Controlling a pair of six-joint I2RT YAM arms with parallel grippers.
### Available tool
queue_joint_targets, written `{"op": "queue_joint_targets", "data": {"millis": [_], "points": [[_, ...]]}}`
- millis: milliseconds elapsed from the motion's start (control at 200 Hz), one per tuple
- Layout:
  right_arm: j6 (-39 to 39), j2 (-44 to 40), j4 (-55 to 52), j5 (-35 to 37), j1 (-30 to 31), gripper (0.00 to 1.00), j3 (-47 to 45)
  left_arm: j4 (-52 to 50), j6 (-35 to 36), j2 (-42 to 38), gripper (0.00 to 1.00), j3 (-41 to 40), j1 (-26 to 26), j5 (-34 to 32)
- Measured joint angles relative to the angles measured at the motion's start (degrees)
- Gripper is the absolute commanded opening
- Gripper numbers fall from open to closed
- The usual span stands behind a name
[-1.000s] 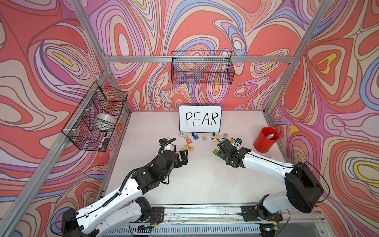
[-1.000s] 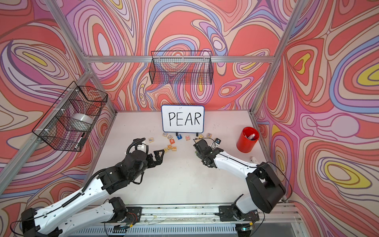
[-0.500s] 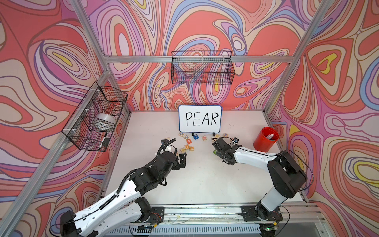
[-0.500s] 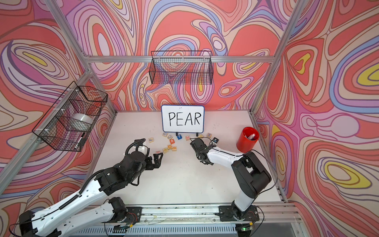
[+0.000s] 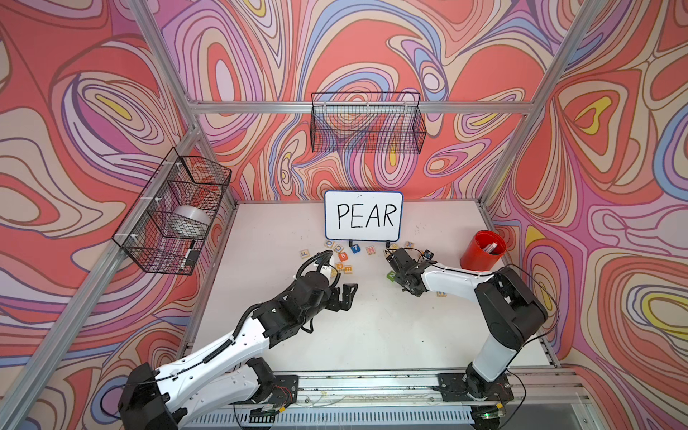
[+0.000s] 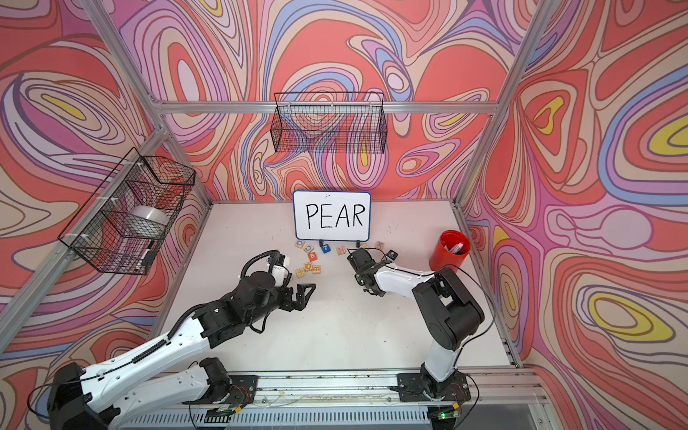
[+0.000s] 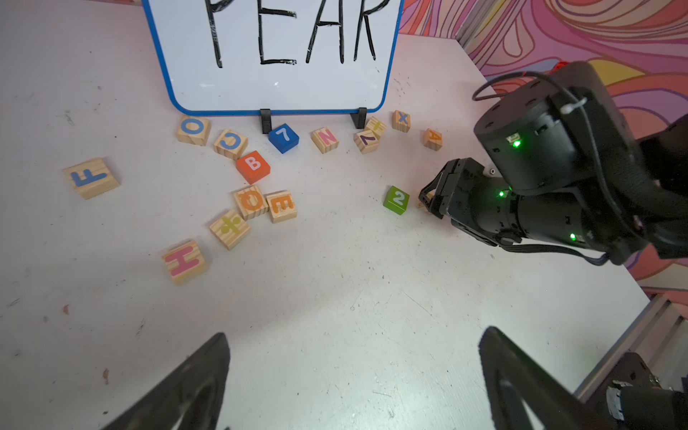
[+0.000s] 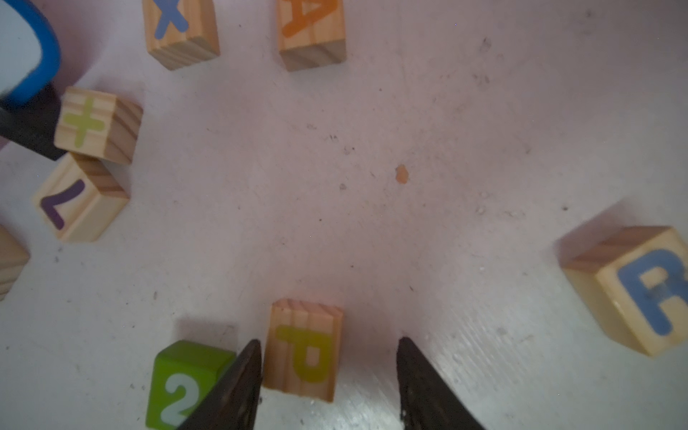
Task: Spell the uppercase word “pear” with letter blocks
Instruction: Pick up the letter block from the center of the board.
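**Right jaws straddle the P block on a scuffed white table**

The white tabletop is scuffed and speckled. It is boxed in by walls of swirling pink, red and lilac on an aluminium frame. A wire basket hangs on the back wall and a second wire basket on the left wall. A whiteboard handwritten PEAR stands at the back with wooden blocks scattered before it. A red cup stands near the right wall.

The right arm reaches low from the base rail to the blocks. The right gripper has its jaws partway apart around the yellow P block. One finger sits right at the block's side, between it and the green 2 cube; the other stands clear.

The blue R block lies apart to one side. The orange A block is nearer the board, and the orange E block is in the cluster ahead of the left arm. That arm stretches forward above the table, and the left gripper hovers wide and empty.
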Motion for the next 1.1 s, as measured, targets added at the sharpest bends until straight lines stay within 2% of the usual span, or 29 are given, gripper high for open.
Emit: {"op": "queue_joint_targets", "data": {"millis": [75, 366, 436, 601, 721, 922, 1097], "points": [[0.2, 0.2, -0.13, -0.57, 0.0, 0.49, 0.0, 1.92, 0.83, 2.93, 1.0, 0.0, 0.0, 1.64], [0.37, 0.22, -0.17, -1.49, 0.0, 0.46, -0.33, 6.75, 2.03, 13.44, 1.0, 0.42, 0.0, 6.23], [0.37, 0.22, -0.15, -1.4, 0.0, 0.45, -0.39, 7.23, 2.05, 14.62, 1.0, 0.68, 0.0, 6.78], [-0.2, 0.22, 0.2, -0.81, 0.0, 0.33, -0.79, 8.28, 2.03, 15.13, 1.0, 1.14, 0.0, 7.65], [-2.14, 0.11, 1.44, -0.26, 0.0, 0.3, -1.18, 8.44, 2.03, 15.06, 1.0, 1.2, 0.0, 7.63], [-10.32, -3.06, 1.95, -0.13, 0.0, 0.29, -1.84, 7.82, 1.99, 12.44, 1.0, 1.2, 0.0, 6.95], [-23.47, -10.4, 3.89, -3.63, 0.0, 0.29, -1.88, 5.57, 1.73, 7.37, 1.0, 1.2, 0.0, 4.92]]}}
